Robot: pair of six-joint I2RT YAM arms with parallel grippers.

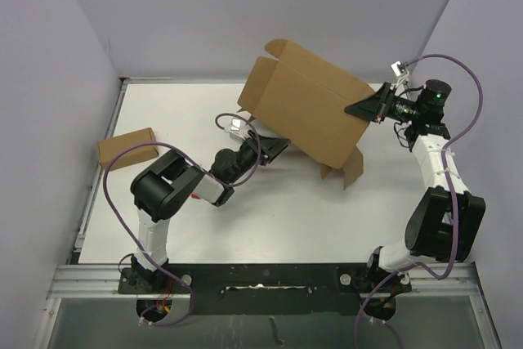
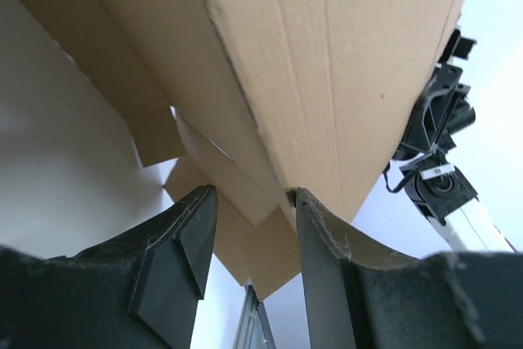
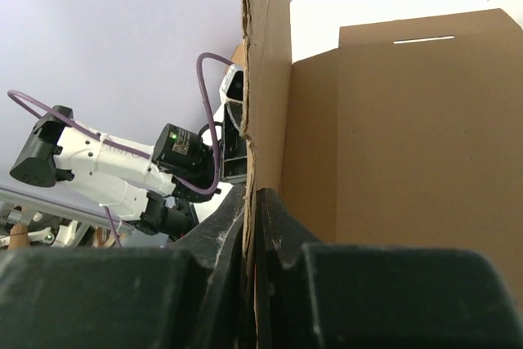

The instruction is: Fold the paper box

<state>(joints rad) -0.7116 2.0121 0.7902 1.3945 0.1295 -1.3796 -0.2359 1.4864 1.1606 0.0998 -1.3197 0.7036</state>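
Box place: the box (image 1: 310,112) is up off the table (image 1: 270,218) at the middle back. It is tilted, and one lower flap hangs down near the tabletop.
Right gripper (image 1: 372,108): jaws closed tight on the thin edge of a side panel, carrying the box's right end.
Left gripper (image 2: 253,202): jaws apart under the lower left edge. A cardboard corner sits just over the gap, against one fingertip, and is not clamped.
Done, as I judge it: the panels are bent up along their creases into a rough open shell.
Left to do: the flaps stand loose and splayed, the one slit in view is empty, and nothing is tucked or locked. This looks like early to middle progress.
Material: plain brown matte cardboard in stiff flat sheets.
Texture: pressed score lines run along the panels, and the gripped edge is ragged.
Shape: broad rectangular panels with short end flaps and a narrow slit in a far panel.
Nearby: a small box (image 1: 127,149) lies well apart at the table's left side.
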